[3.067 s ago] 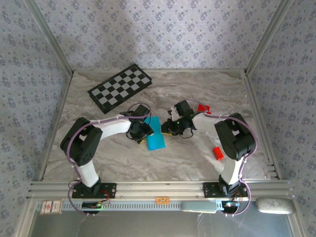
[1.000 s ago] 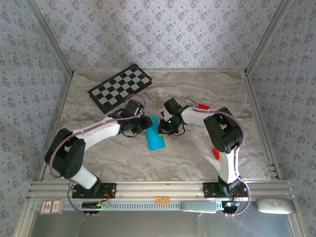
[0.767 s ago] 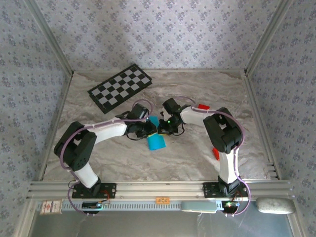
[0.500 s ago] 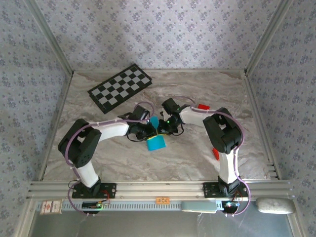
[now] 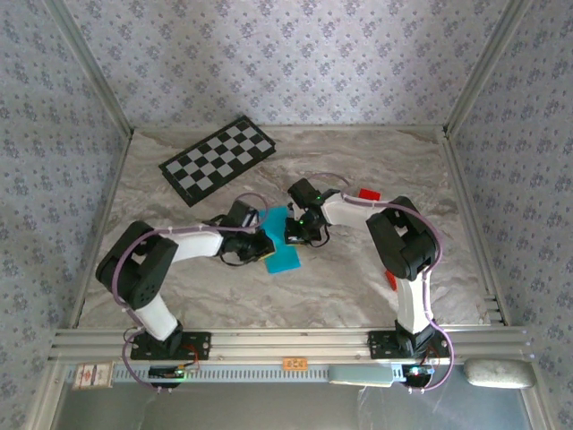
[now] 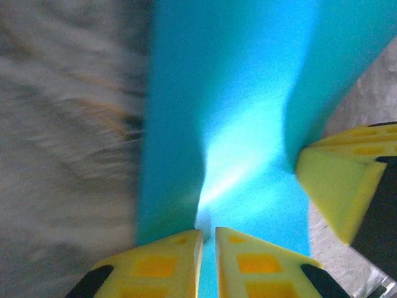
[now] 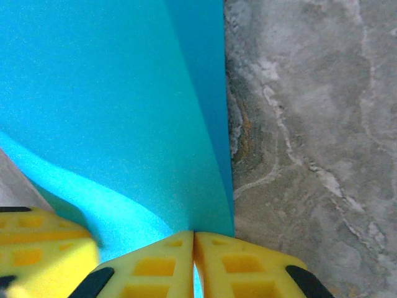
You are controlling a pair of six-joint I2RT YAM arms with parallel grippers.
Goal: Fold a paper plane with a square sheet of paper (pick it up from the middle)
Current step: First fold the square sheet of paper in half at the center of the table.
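Grey marbled tabletop [image 5: 358, 170] inside floral-papered walls [image 5: 286, 63], aluminium rail [image 5: 286, 339] along near edge

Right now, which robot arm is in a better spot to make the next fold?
Probably left. The left gripper pinches the square sheet of paper at its bent middle, where a crease could run; the right gripper grips near one edge, steadying it.

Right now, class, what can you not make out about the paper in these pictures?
- Top external: the square sheet of paper is partly hidden under the left tool and right tool; its creases are too small to tell.
- Left wrist: the table is blurred; the frame's top edge cuts off the paper.
- Right wrist: top and left edges cut off the paper.
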